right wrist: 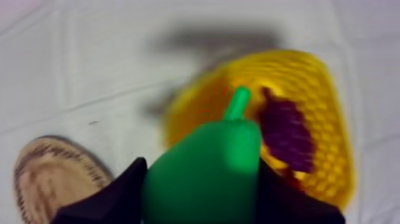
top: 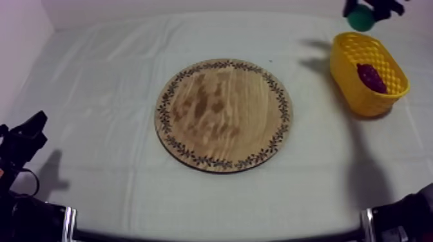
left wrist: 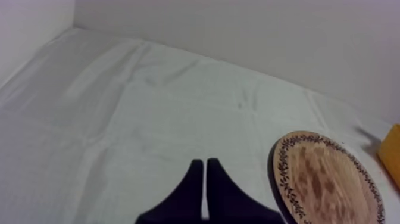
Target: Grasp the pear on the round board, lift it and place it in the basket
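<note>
My right gripper (top: pixel 364 11) is up at the far right, above the yellow basket (top: pixel 348 67), shut on the green pear (top: pixel 360 19). Between its black fingers (right wrist: pixel 119 193) the pear (right wrist: pixel 205 170) points its stem toward the basket (right wrist: pixel 333 149) below. A bunch of dark grapes (top: pixel 372 77) lies in the basket, seen as grapes (right wrist: pixel 287 132) beside the pear. The round wooden board (top: pixel 223 114) sits bare in the middle of the table. My left gripper (top: pixel 29 132) rests low at the left, its fingers (left wrist: pixel 193 190) together as a narrow wedge over the cloth.
The board's rim (left wrist: pixel 280 173) lies to one side of my left gripper, with the basket's edge (left wrist: pixel 390 155) beyond it. A white wall rises behind the table. The board (right wrist: pixel 50 170) also lies off beside the right fingers.
</note>
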